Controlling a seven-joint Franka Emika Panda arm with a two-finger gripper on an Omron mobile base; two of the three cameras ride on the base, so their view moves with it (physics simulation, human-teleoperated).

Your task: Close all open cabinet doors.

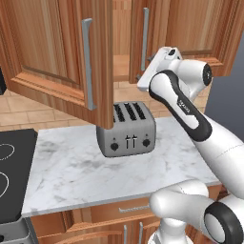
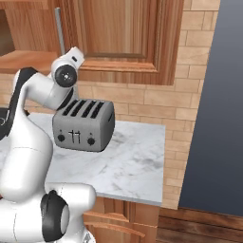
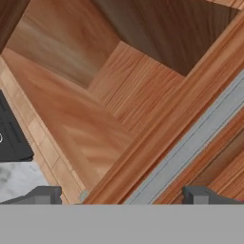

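In the left base view the left cabinet door [image 1: 57,52] is swung wide out over the counter, its silver bar handle [image 1: 87,62] facing me. The bare cabinet inside [image 1: 122,38] shows between it and the right cabinet door [image 1: 148,33], which looks partly ajar. My gripper [image 1: 142,77] is raised at the lower edge of that right door, close to its handle [image 1: 144,40]. In the hand view my gripper [image 3: 123,198] is open, nothing between its fingertips [image 3: 45,194], and the door's edge and handle [image 3: 200,138] run diagonally just ahead. The right base view has the same door [image 2: 123,33].
A grey four-slot toaster [image 1: 126,128] [image 2: 83,126] stands on the marble counter [image 1: 71,176] under the open left door. A black cooktop [image 1: 9,171] is at the left. A dark grey tall panel [image 2: 223,118] bounds the counter's right end.
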